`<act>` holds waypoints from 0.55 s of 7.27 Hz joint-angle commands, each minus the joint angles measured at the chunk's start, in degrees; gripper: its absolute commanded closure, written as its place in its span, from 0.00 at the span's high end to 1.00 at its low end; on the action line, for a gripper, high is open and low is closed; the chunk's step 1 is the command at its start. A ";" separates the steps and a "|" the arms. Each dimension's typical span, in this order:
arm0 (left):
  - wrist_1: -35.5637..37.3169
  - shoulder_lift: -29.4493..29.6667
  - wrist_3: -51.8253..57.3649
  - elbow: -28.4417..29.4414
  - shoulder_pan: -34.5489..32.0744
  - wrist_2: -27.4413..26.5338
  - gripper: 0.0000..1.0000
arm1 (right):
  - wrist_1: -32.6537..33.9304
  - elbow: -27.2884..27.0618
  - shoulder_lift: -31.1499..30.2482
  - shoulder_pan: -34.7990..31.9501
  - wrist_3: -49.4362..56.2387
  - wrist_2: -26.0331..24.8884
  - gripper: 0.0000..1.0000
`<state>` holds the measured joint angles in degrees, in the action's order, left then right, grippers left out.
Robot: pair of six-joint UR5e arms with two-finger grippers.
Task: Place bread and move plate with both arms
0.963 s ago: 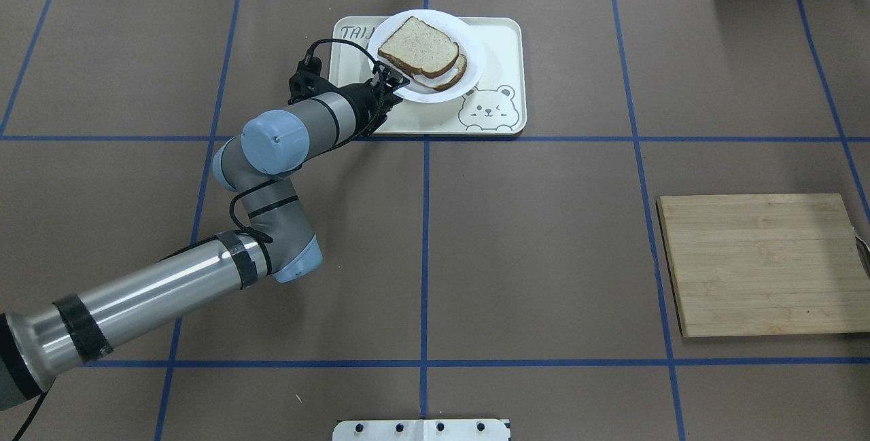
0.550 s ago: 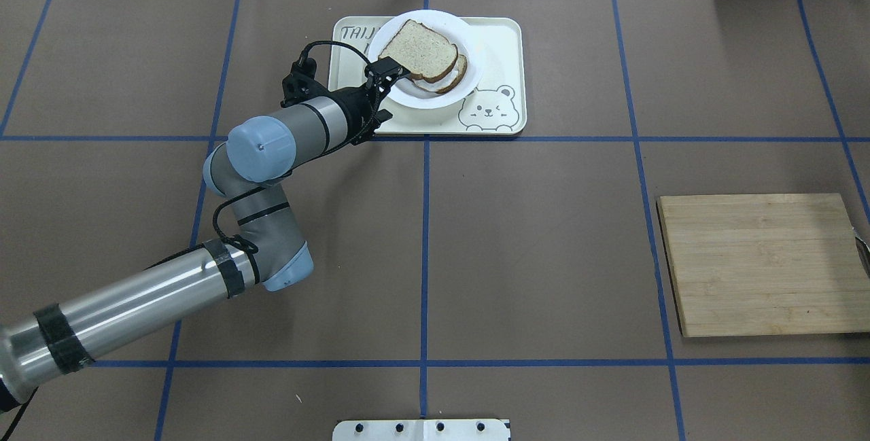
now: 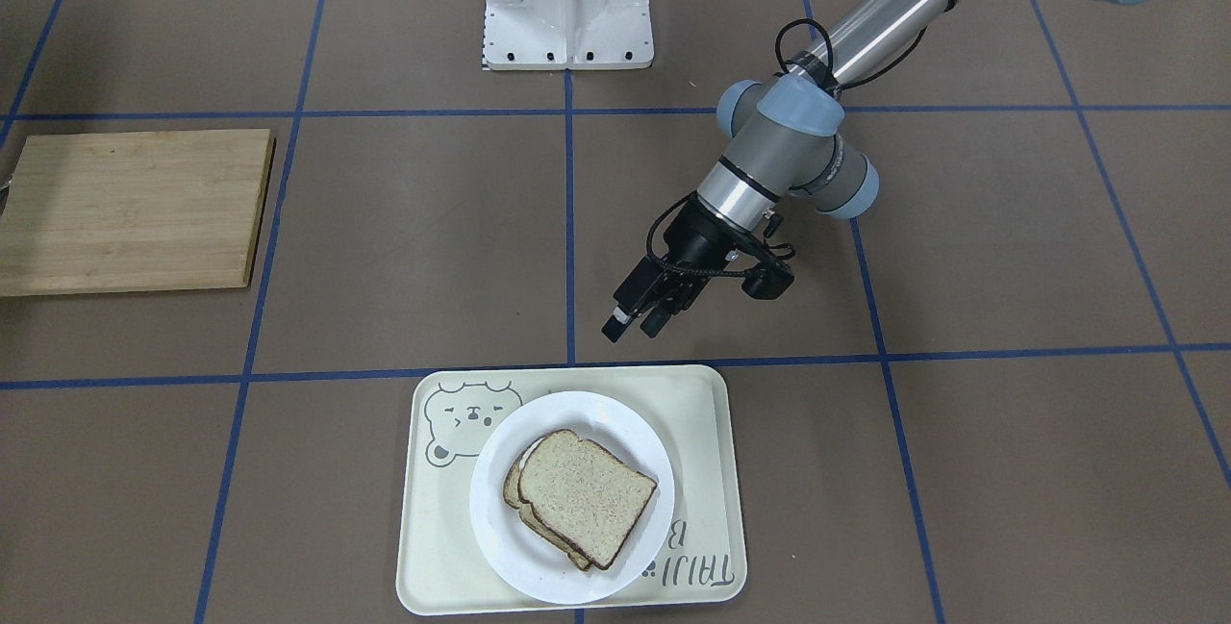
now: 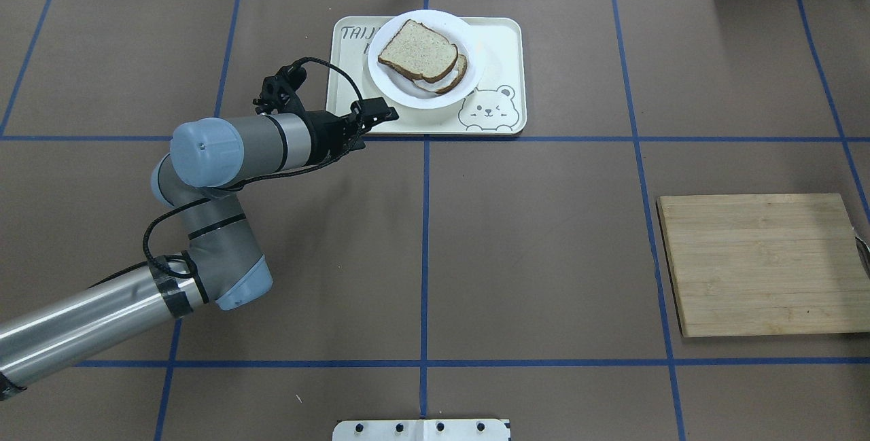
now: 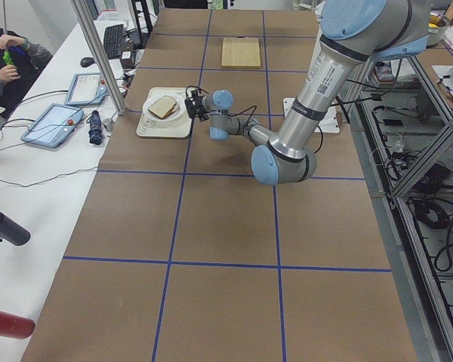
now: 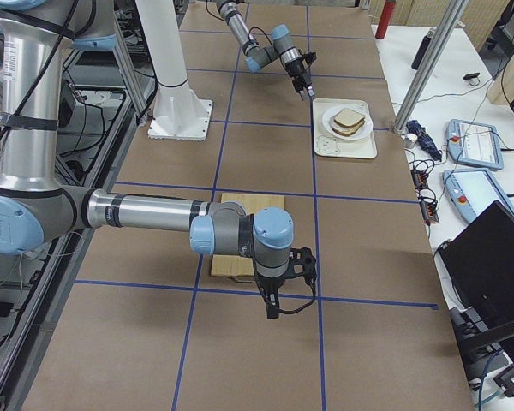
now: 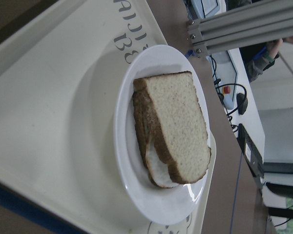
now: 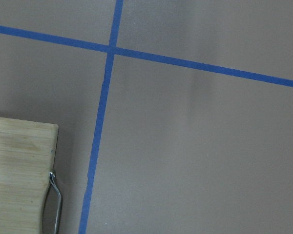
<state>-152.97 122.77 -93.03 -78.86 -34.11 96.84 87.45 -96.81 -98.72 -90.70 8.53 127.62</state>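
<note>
- The bread point(image 4: 416, 51), a flat slice with pale speckled crumb and a dark brown crust, lay on top of a second slice point(image 4: 459, 74); white egg point(image 7: 158, 171) showed between the two.
- Its long axis ran roughly left to right across the table, with the straight end at the left and the domed end to the right and slightly nearer the robot.
- The stack sat on the plate point(image 4: 435, 100), round, glossy and white, which rested in the middle of the tray point(image 4: 506, 40).
- The tray was cream and rectangular with rounded corners and a bear drawing, and it lay at the far middle of the table.
- The left gripper point(image 3: 633, 324), black, hung over the brown paper table point(image 4: 544, 223) near the tray's near-left corner, clear of the plate, its fingers wide apart and holding nothing.
- A rectangular wooden board point(image 4: 761, 264) with straight grain lay well apart at the right.
- The right gripper point(image 6: 274, 301) pointed down beside the board; whether its jaws were parted or closed could not be told.
</note>
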 commanded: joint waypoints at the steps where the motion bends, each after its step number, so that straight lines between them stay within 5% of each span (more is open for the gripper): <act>1: 20.84 -2.71 22.19 -9.86 -1.13 4.49 0.98 | 0.00 0.21 -0.07 -0.09 0.00 -0.18 1.00; 3: 47.55 -6.39 42.46 -23.20 -4.28 6.25 0.98 | 0.00 0.39 -0.16 0.00 -0.09 -0.18 1.00; 4: 53.94 -9.19 51.54 -26.75 -9.43 10.78 0.98 | 0.00 0.48 -0.16 0.00 -0.09 -0.09 1.00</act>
<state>-109.84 116.56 -53.42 -99.95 -38.76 103.59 87.45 -96.43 -98.85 -90.72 8.47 127.46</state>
